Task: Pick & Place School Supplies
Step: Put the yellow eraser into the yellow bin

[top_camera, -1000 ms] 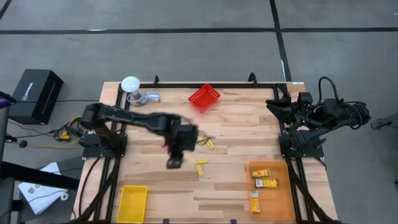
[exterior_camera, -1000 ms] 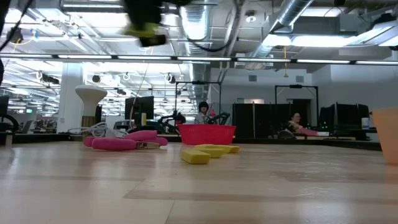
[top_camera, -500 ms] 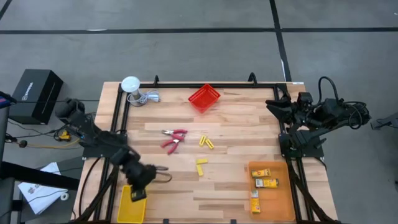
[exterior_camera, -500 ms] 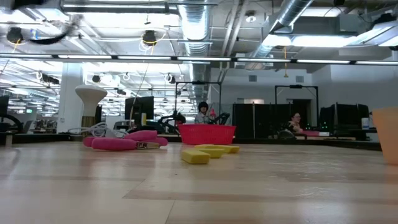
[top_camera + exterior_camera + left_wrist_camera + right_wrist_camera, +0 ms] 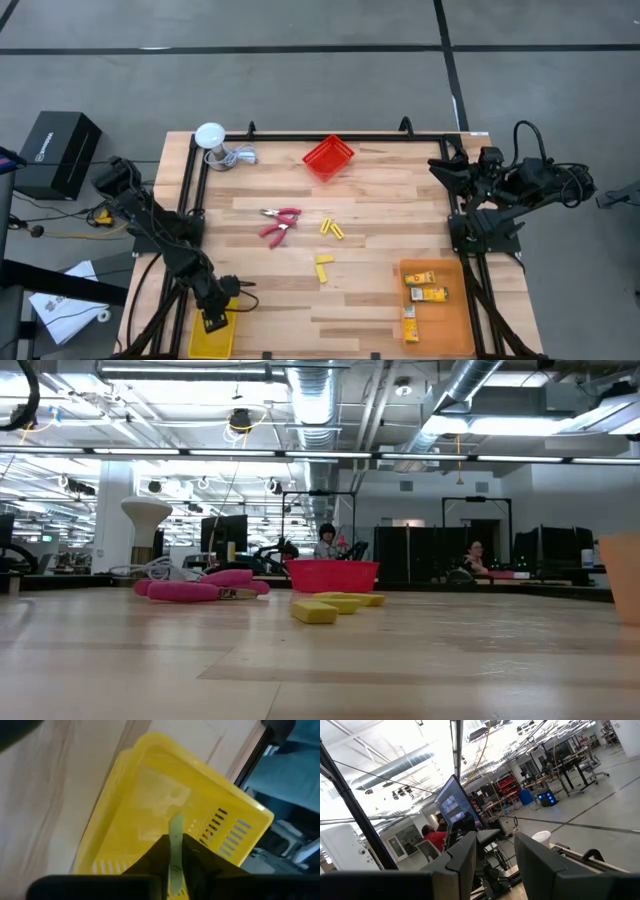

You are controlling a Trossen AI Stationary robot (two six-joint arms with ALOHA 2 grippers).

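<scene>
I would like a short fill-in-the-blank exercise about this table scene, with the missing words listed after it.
1. The left gripper hovers over the ____ bin.
2. Between its fingers is a thin ____ piece.
3. The small boxes lie in the ____ bin.
4. The right gripper is ____.

Missing words: yellow; yellow; orange; open

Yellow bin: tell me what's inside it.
The left gripper hangs over the yellow bin, gripping a thin yellow piece. The visible floor looks bare; the part under the gripper is covered.

Overhead and table-level views (both on the table (image 5: 380, 290))
</scene>
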